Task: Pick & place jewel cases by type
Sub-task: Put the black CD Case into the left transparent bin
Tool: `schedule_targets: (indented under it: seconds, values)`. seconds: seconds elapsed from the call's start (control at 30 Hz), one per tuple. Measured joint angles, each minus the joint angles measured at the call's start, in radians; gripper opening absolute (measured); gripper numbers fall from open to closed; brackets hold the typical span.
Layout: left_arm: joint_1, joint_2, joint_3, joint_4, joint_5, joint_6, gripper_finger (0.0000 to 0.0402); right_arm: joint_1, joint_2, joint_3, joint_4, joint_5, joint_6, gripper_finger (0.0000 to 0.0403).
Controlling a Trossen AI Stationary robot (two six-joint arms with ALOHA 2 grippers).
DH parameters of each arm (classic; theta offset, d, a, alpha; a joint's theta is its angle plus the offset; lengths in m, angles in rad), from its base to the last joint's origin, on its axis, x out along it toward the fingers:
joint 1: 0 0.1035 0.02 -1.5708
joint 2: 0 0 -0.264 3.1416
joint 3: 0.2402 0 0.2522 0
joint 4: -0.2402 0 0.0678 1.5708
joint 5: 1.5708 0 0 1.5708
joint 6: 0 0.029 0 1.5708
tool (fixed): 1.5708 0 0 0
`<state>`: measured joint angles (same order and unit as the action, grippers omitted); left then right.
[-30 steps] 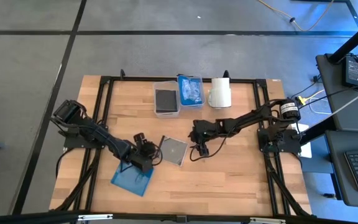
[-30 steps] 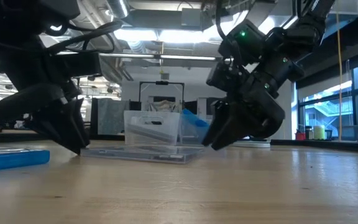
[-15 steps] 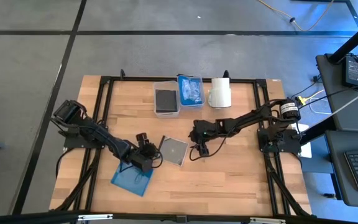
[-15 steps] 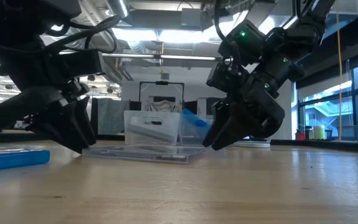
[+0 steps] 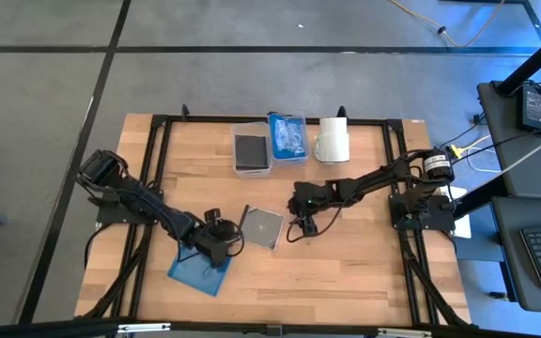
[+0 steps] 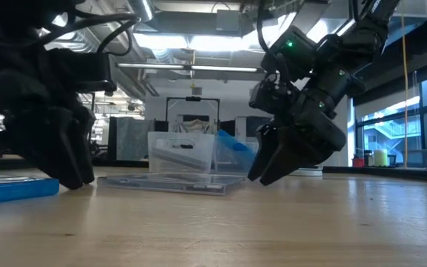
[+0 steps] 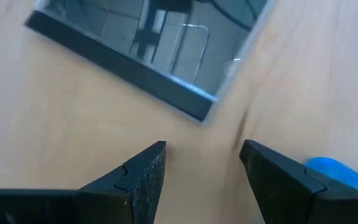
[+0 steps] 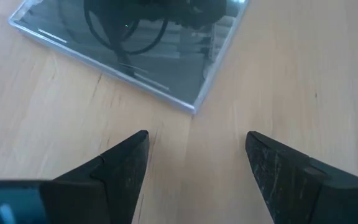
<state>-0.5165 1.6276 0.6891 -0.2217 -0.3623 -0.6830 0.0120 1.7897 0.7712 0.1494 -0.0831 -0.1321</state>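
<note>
While lying flat, grey jewel case (image 5: 262, 227) sits cornerwise (diamond-like) between both arms.

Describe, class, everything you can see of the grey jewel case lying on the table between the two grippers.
The grey case is a thin, flat square of clear plastic with a dark tray inside. Its glossy lid mirrors the arms above. It lies flat and closed on the wooden table, turned cornerwise, about mid-table. The left gripper and right gripper flank it, both open, neither touching it. A blue case lies apart, nearer the front edge.
</note>
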Motion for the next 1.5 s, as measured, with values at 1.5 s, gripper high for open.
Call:
schedule_targets:
  seconds: [1.5]
  values:
    - [0.047,0.080,-0.002,0.179,-0.143,0.166,0.0214,0.006,0.113,0.000,0.223,-0.107,-0.012,0.0273]
